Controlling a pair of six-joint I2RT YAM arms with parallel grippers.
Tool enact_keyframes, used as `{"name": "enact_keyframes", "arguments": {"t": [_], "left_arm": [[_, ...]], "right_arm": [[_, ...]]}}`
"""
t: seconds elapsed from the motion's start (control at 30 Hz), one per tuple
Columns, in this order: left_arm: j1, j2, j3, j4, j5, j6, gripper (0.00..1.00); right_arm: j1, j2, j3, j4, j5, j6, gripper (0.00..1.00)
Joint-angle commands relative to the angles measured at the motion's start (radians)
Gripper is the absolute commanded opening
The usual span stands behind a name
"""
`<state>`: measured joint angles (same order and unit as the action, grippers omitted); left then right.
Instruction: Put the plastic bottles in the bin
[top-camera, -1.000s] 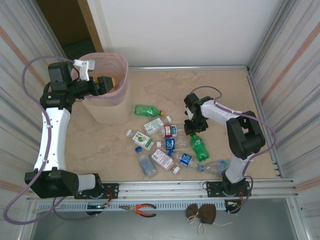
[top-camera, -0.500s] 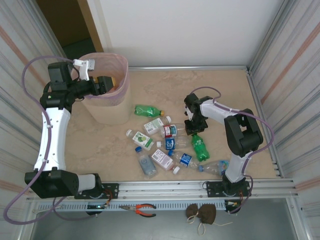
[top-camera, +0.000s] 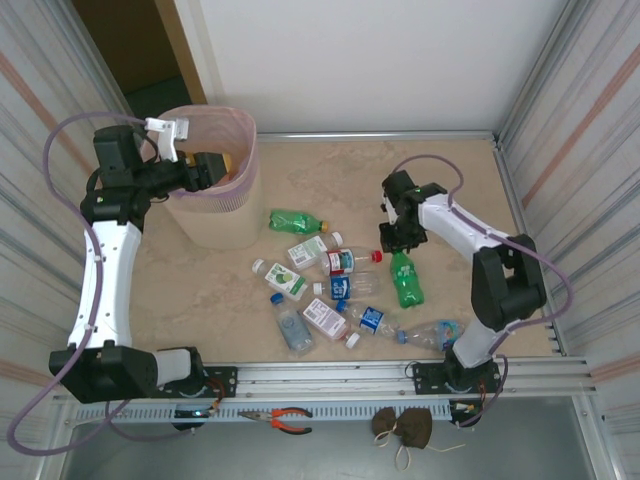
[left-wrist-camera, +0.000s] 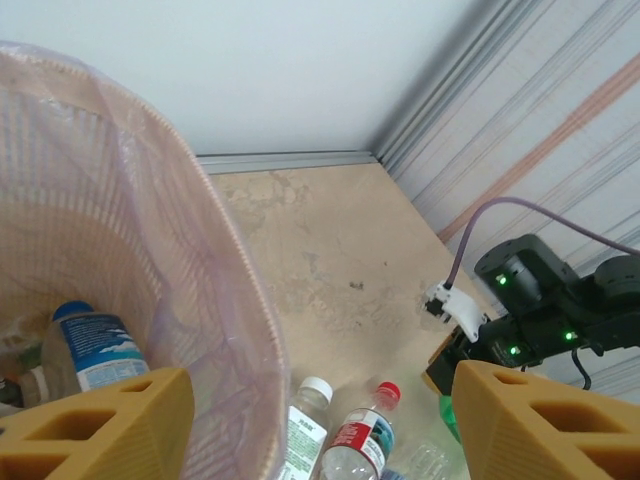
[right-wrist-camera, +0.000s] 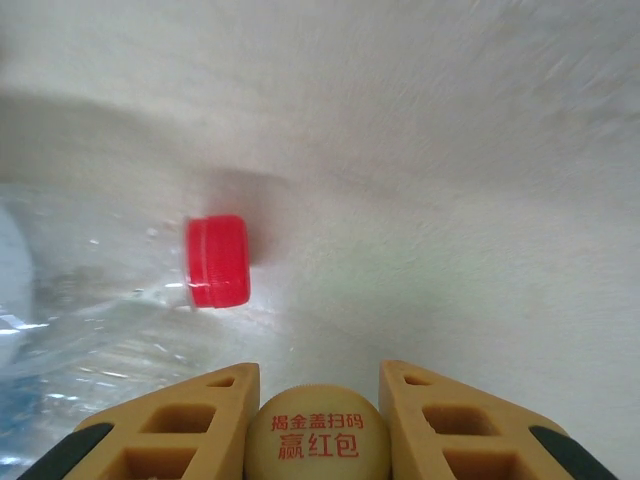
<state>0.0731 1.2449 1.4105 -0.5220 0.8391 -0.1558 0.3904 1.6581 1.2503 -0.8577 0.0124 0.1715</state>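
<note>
The right pincer (top-camera: 399, 243) is clenched on the cap of a green bottle (top-camera: 406, 282), well right of the bin (top-camera: 215, 225). The left pincer (top-camera: 205, 168) hangs released and empty over the bin's rim; other bottles (top-camera: 320, 288) litter the tabletop (top-camera: 320, 175) between.

Roughly ten plastic bottles (top-camera: 328, 320) are lying on the surface (top-camera: 300, 175), including two green bottles (top-camera: 297, 219). At least one blue-capped bottle (left-wrist-camera: 88, 345) is sitting inside the single bin (top-camera: 215, 225). Two robot arms (top-camera: 105, 270) are reaching in, and one pair of orange-handled pliers (top-camera: 290, 418) is lying by the rail.
</note>
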Motion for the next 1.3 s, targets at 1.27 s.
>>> {"name": "enact_keyframes", "arguments": {"t": [1.27], "left_arm": [[-0.701,0.067,-0.018,0.330,-0.015,0.042,0.83]], "right_arm": [[0.226,-0.606,0.136,0.587,-0.310,0.189,0.27]]}}
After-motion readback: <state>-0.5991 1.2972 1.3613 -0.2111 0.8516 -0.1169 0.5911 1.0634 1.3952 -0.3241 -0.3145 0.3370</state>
